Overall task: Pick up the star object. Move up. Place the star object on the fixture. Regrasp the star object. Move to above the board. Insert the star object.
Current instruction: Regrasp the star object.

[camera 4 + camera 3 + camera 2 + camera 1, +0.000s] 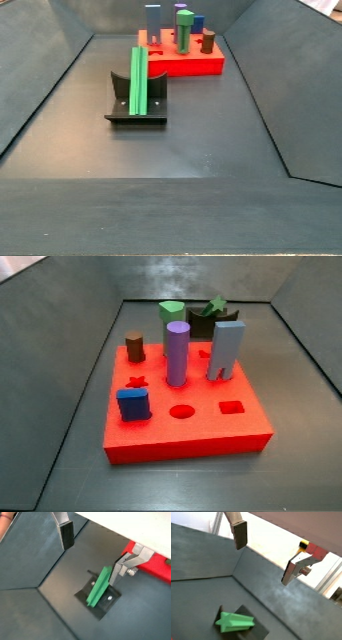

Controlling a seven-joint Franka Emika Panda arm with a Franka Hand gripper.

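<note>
Pincer [93, 547] hangs above the star object [100, 587], fingers [65, 534] spread wide and holding nothing. That long green prism lies in the fixture [136, 105], on the floor just short of the red board [187, 62]. An off-centre closing could knock it off the bracket and spoil the regrasp.

green star object [138, 78] lying in fixture [135, 112], gripper [93, 549] above.
</note>
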